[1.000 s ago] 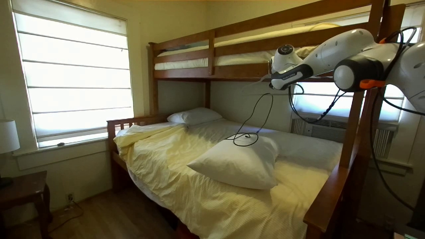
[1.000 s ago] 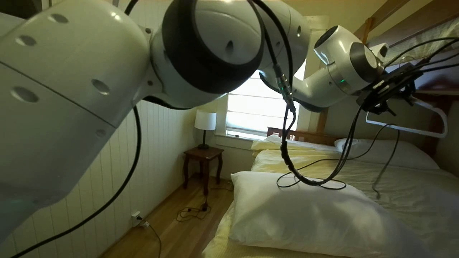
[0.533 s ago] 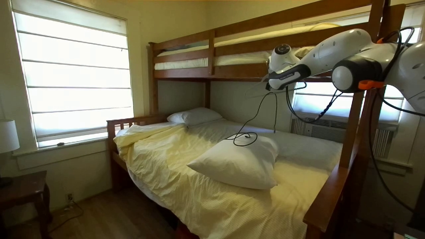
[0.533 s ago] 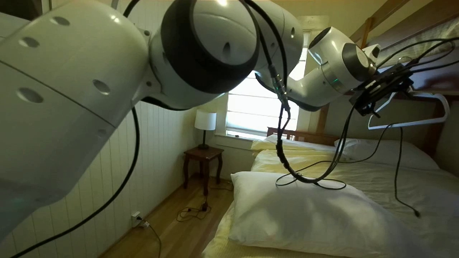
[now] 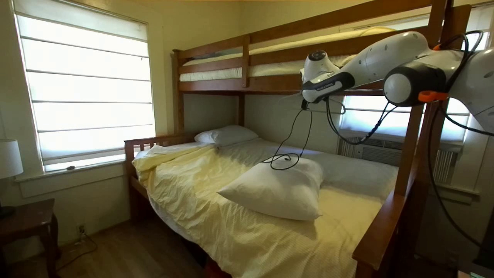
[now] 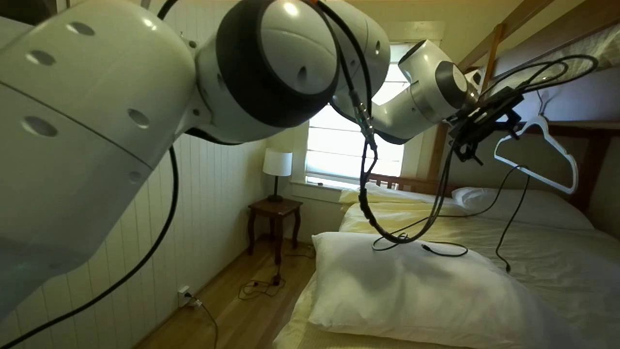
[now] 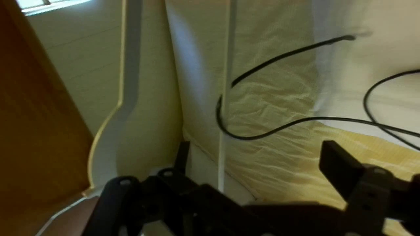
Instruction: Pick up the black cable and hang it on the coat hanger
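The white coat hanger (image 6: 542, 178) hangs below the upper bunk, its bottom bar tilted. Over that bar lies the black cable (image 7: 328, 118), with one end dangling free and the other strand running down to loose loops on a white pillow. In both exterior views the cable (image 5: 308, 133) rises from the pillow to the bar. My gripper (image 6: 498, 146) is open beside the hanger, on its near left side. From the wrist view, nothing is held between the gripper's (image 7: 256, 150) spread fingers; the bar crosses the gap in the picture and disappears behind the linkage.
The white pillow (image 5: 278, 189) lies on the lower bed. The bunk's wooden rail (image 5: 281, 83) runs close behind the wrist. Thick robot cabling (image 6: 368, 213) droops below the arm. A bedside table (image 6: 275, 207) with a lamp stands by the window.
My gripper has drawn away from the hanger, its jaws now wider apart. The hanger has turned and tilted, showing more of its shape. The cable's free end has swung but stays over the bar.
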